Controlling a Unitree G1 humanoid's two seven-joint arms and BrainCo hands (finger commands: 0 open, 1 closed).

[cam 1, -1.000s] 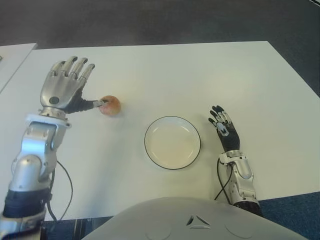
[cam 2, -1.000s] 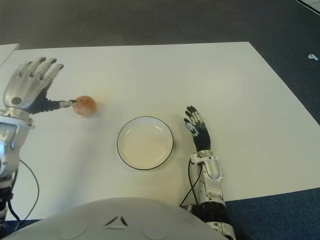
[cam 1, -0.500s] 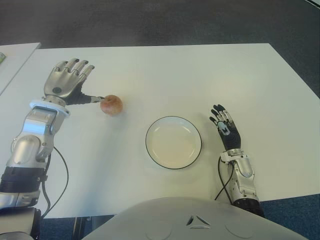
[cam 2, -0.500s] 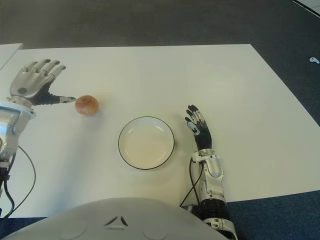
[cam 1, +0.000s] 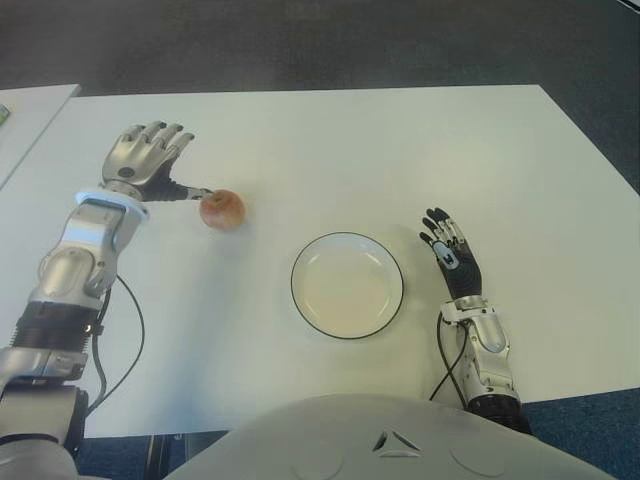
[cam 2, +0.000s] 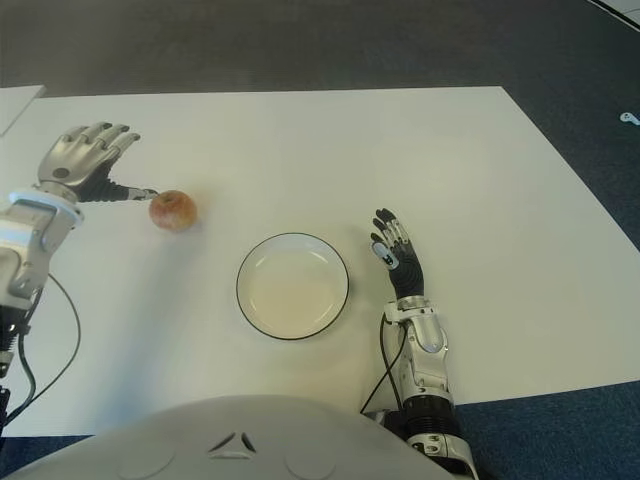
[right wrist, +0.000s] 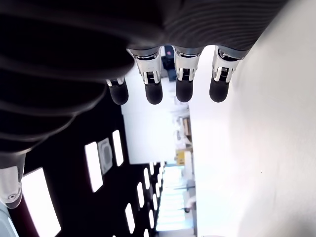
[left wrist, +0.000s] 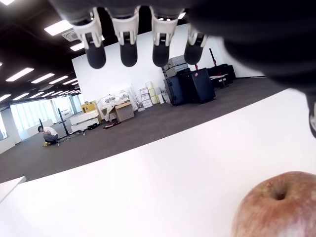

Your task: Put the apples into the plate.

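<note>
Since one second ago the silver left hand [cam 1: 145,163] has lowered from an upright, raised pose to a flatter one just beside the apple, on the side away from the plate; the apple, the plate and the right hand show no change of place. Largest to smallest: the flat white rectangular table [cam 1: 400,160] carries everything; the shallow round white plate with a thin dark rim [cam 1: 347,285] sits near its middle and serves as landmark. The plate holds nothing. The left hand is well to the left of the plate and farther back; its four fingers [left wrist: 128,47] are spread and extended, with the thumb reaching toward the fruit and its tip about at the skin, though contact cannot be confirmed. It holds nothing. The black-and-silver right hand [cam 1: 452,262] shows just to the right of the plate, palm facing the plate, fingers straight and relaxed, holding nothing; idle. The one small round red-yellow apple [cam 1: 222,210] lies on the table left of the plate and a little beyond it, apart from the rim, stem dimple upward in the left wrist view. Handling estimate: firm, rigid, moderately light, with smooth waxy skin, so likely to roll or slip if nudged from one side only. Best hold is probably around the widest girth, thumb opposing the fingers, closing evenly. It bruises if dropped, so set it down low in the plate.
</note>
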